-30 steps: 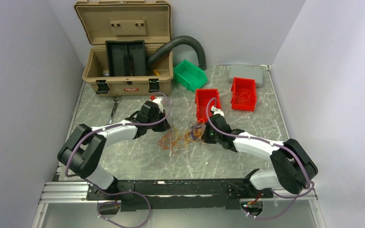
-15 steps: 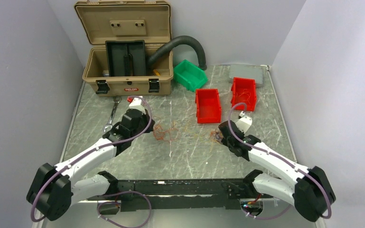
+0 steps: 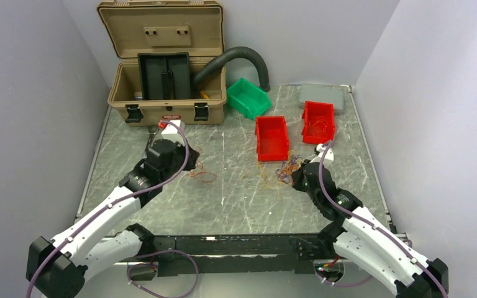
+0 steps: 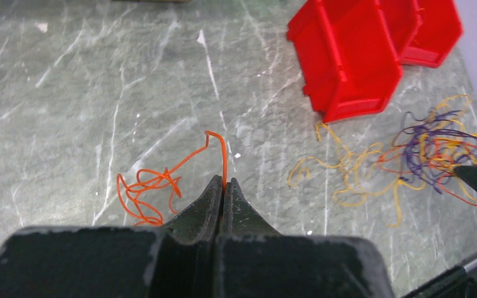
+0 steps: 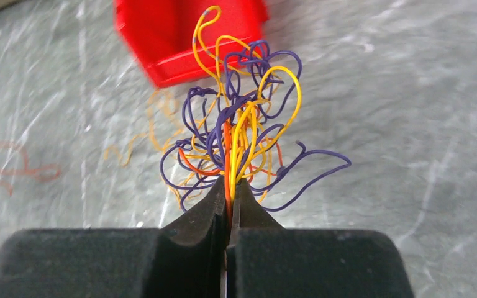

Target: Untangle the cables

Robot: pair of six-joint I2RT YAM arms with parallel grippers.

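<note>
My left gripper (image 4: 223, 184) is shut on a single orange wire (image 4: 152, 183), which loops onto the table; it shows in the top view (image 3: 202, 176) beside my left gripper (image 3: 185, 166). My right gripper (image 5: 230, 186) is shut on a bundle of tangled wires (image 5: 242, 124), yellow, orange and dark purple-blue, fanning out above the jaws. In the top view the bundle (image 3: 287, 169) sits at my right gripper (image 3: 295, 176). Loose yellow-orange wires (image 4: 341, 177) lie on the table between the two grippers.
Two red bins (image 3: 272, 138) (image 3: 318, 122) stand behind the wires; the far one holds some wires. A green bin (image 3: 247, 97), a grey lid (image 3: 324, 97), an open tan toolbox (image 3: 164, 74), a black corrugated hose (image 3: 239, 56) and a wrench (image 3: 147, 146) are at the back.
Both arms have pulled apart, the left to the left with the orange wire, the right to the right with the bundle. The one heap has split; the orange wire is free of it.
</note>
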